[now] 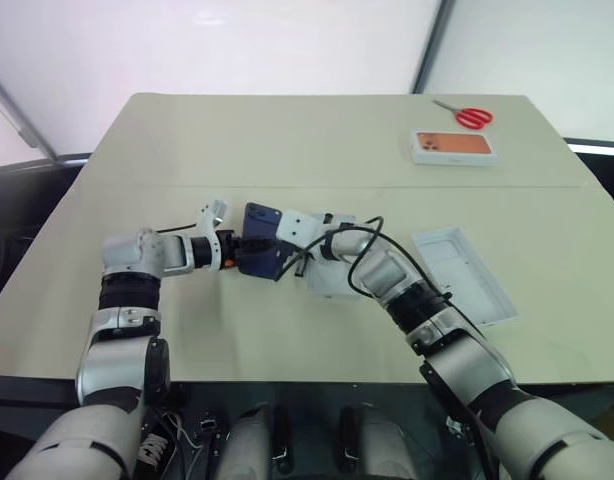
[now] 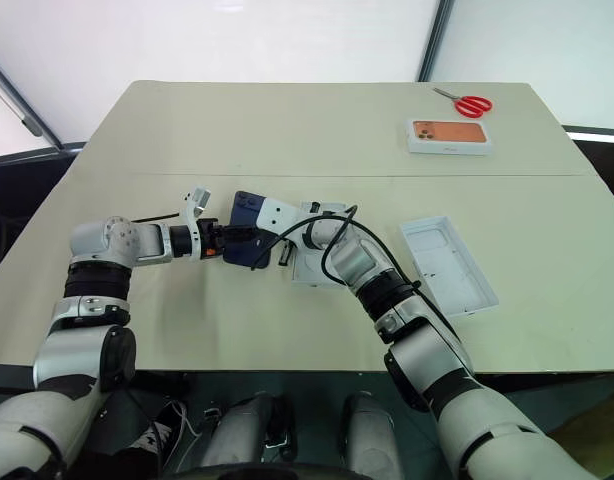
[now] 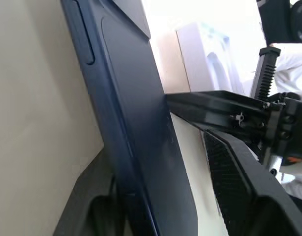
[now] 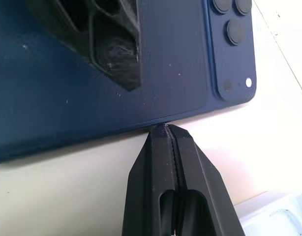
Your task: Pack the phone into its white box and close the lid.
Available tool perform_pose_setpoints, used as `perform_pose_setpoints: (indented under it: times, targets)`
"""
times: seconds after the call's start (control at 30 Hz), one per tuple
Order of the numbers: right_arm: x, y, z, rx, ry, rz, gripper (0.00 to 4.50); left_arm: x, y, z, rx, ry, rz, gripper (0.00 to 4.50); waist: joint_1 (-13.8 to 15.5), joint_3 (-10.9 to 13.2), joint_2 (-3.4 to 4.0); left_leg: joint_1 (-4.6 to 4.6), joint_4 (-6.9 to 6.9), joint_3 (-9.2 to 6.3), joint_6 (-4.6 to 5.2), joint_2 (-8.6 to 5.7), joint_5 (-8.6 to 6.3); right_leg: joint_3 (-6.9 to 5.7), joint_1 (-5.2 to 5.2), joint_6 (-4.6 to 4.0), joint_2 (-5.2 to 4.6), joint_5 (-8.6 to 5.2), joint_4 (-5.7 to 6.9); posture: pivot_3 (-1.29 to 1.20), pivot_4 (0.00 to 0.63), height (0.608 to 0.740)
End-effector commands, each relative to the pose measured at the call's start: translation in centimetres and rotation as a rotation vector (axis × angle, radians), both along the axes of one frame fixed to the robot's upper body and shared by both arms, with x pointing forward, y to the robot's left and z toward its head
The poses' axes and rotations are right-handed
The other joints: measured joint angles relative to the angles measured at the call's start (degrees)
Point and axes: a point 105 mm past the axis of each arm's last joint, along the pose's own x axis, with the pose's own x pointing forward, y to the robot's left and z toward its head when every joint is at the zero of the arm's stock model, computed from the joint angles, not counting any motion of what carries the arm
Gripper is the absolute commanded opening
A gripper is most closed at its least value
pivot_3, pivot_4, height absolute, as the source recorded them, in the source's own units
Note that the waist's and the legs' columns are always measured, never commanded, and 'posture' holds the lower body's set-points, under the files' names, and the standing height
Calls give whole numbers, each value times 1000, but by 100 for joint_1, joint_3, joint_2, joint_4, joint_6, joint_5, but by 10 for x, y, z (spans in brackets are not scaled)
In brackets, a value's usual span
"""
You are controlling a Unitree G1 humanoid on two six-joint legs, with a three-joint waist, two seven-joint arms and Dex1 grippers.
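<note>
Shut right fingers (image 4: 166, 135) touch the navy phone (image 4: 67, 88), not yet gripped between the left fingers (image 3: 225, 162).

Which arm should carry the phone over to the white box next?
Left. The left gripper has its fingers on either side of the phone; the right gripper is shut, only touching its edge.

We can see the open white box (image 2: 309, 268): it lies to the right of the right arm.
</note>
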Motion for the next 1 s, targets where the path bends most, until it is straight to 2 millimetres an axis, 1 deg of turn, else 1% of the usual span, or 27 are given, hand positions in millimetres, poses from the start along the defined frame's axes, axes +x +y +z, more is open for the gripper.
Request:
perform_pose_setpoints:
  times: [0.03, 0.13, 0.2, 0.23, 0.27, 0.33, 0.5, 0.6, 0.73, 0.8, 0.87, 0.93, 0.97, 1.0]
  targets:
    - [-2, 6, 8, 8, -32, 28, 0, -7, 0, -12, -5, 63, 0, 2665, -5, 1, 0, 0, -1, 0, 0, 0, 0, 0, -1, 0, 0, 0, 0, 0, 150, 738]
    - [-1, 6, 7, 6, -30, 26, 0, -8, 0, -13, -13, 67, 5, 2665, -11, 1, 0, 0, -2, 0, -1, 0, 0, 0, -2, 0, 0, 0, 0, 0, 150, 738]
    - [-1, 6, 6, 4, -31, 26, 0, -9, 0, -13, -21, 75, 13, 2126, -14, 1, 0, 0, -3, 0, -1, 0, 0, 1, -2, 0, -1, 0, 0, 0, 150, 738]
    - [-2, 5, 6, 3, -31, 26, 0, -8, 0, -13, -28, 76, 18, 1757, -19, 1, 0, 0, -3, 0, -1, 0, 0, 1, -3, 0, -1, 0, 0, 0, 150, 738]
    - [-2, 5, 5, 3, -30, 27, 0, -9, -1, -13, -38, 77, 19, 1344, -22, 2, 0, 0, -4, 0, -1, 0, 0, 1, -3, 0, -2, 0, 0, 0, 150, 738]
    - [-3, 6, 5, 1, -32, 33, 0, -9, -1, -12, -55, 79, 22, 334, -6, 1, -4, -1, -5, 0, -2, 0, 1, 1, -4, 0, -2, 0, 0, 0, 150, 738]
    - [-3, 6, 8, 12, -42, 42, 0, -10, -1, -6, -136, 83, 41, 334, -30, 3, -5, -1, -9, -1, -3, 0, 1, 1, -6, -1, -5, 0, -1, 0, 150, 738]
    - [-3, 7, 12, 51, -31, 45, 0, -10, 0, -4, -173, 82, 60, 334, -51, 5, -7, -1, -15, -1, -4, -2, 2, 1, -7, -1, -7, 0, -3, 0, 150, 738]
    - [-12, 10, 30, 253, 98, 67, 0, -10, 6, 5, -238, 57, 81, 334, -60, 11, -13, -2, -17, -1, -5, -2, 3, 0, -6, 0, -6, 0, -4, 0, 150, 738]
    - [-16, 10, 39, 348, 178, 77, 528, -11, 10, 10, -280, 55, 94, 269, -83, 16, -15, -7, -17, -2, -5, -2, 3, 0, -9, 0, -6, 0, -4, 0, 150, 738]
    - [-18, 6, 47, 388, 206, 83, 1291, -11, 16, 14, -315, 44, 108, 269, -108, 20, -17, -11, -17, -2, -5, -1, 4, 0, -14, -1, -5, 0, -4, 0, 150, 738]
    - [-21, 1, 52, 397, 213, 90, 2252, -11, 19, 18, -331, 23, 120, 269, -120, 22, -17, -12, -23, -2, -7, 0, 5, 0, -19, -1, -3, 0, -4, 0, 150, 738]
    - [-26, -5, 58, 410, 228, 113, 2718, -11, 21, 21, -342, 17, 122, 269, -120, 23, -19, -13, -28, -2, -10, 0, 7, 1, -22, -1, -3, 0, -6, 0, 150, 738]
    - [-30, -9, 61, 419, 242, 132, 2718, -12, 22, 23, -346, 7, 121, 269, -108, 26, -21, -13, -33, -2, -11, -1, 8, 1, -23, -1, -3, 0, -7, 0, 150, 738]
